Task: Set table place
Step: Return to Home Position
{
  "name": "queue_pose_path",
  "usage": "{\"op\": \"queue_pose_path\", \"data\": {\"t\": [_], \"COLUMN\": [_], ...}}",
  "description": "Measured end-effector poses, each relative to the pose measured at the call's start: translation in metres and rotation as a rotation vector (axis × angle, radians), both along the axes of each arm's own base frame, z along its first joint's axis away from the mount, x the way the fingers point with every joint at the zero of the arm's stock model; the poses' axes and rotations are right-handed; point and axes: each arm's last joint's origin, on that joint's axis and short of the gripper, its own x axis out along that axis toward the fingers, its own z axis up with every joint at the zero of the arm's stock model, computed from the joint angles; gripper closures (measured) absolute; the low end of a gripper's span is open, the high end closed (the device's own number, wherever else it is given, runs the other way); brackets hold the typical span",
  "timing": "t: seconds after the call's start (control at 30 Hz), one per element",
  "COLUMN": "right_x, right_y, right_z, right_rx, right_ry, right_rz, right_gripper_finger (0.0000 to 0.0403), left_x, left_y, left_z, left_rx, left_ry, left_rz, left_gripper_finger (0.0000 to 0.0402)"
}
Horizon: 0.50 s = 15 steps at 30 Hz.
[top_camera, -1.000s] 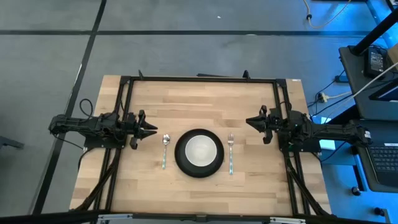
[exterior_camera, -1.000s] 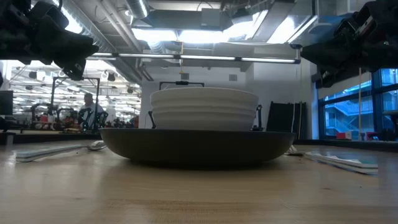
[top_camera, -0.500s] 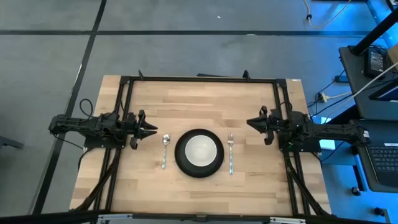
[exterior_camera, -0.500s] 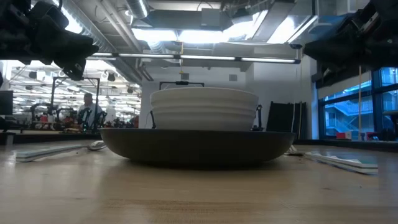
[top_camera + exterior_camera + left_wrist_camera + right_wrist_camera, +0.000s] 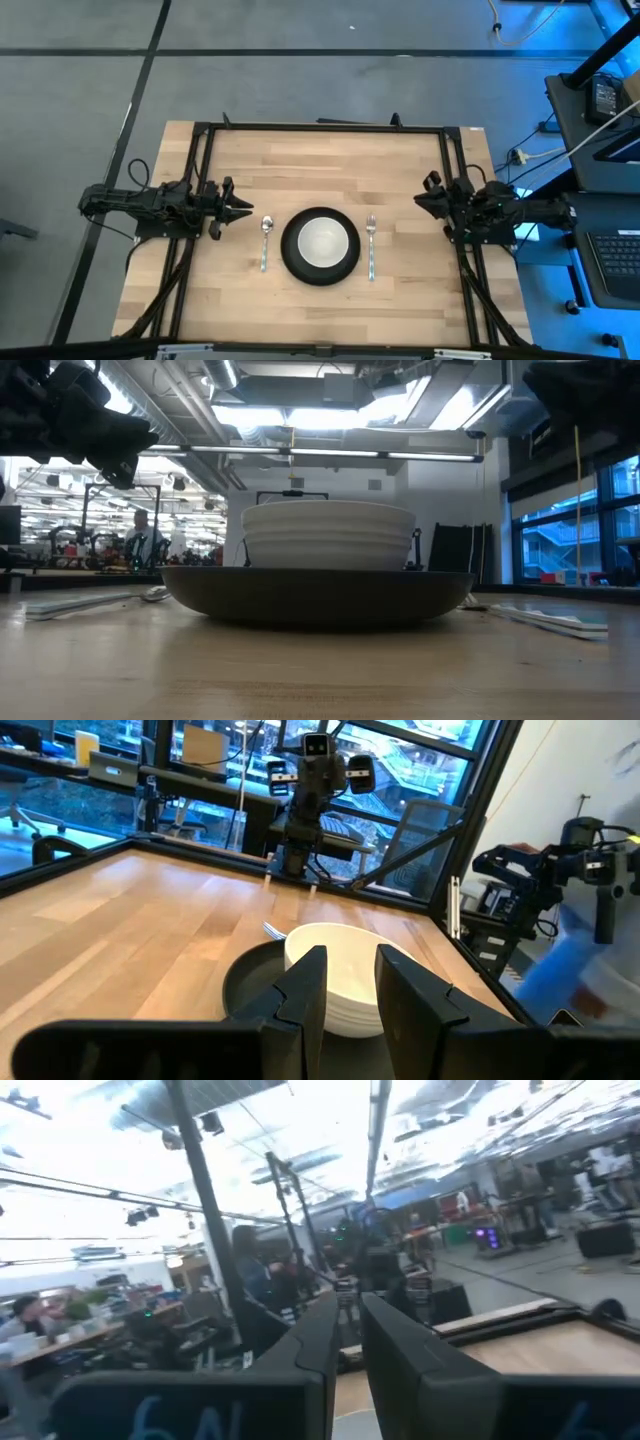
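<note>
Right gripper (image 5: 424, 197) has withdrawn from the plate (image 5: 320, 246), fingers narrowly parted, empty; left gripper (image 5: 243, 209) nearer, slightly open, empty.

The table (image 5: 320, 165), a wide rectangular top of pale wood strips inside a thin black metal frame, lies flat and level, its far half bare, far larger than the place setting at its middle.
</note>
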Motion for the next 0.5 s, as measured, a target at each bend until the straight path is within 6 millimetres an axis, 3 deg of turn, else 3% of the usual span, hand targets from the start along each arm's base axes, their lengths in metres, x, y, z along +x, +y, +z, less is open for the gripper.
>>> {"op": "queue_pose_path", "data": {"t": [0.5], "right_x": [0.0006], "right_y": [0.0030], "right_z": [-0.0021], "right_rx": [-0.004], "right_ry": [0.021], "right_rz": [0.039], "right_gripper_finger": [0.0354], "left_x": [0.0000], "left_y": [0.0001], "left_z": [0.0000], "left_rx": [0.000], "left_ry": [0.000], "left_rz": [0.003], "left_gripper_finger": [0.0319]}}
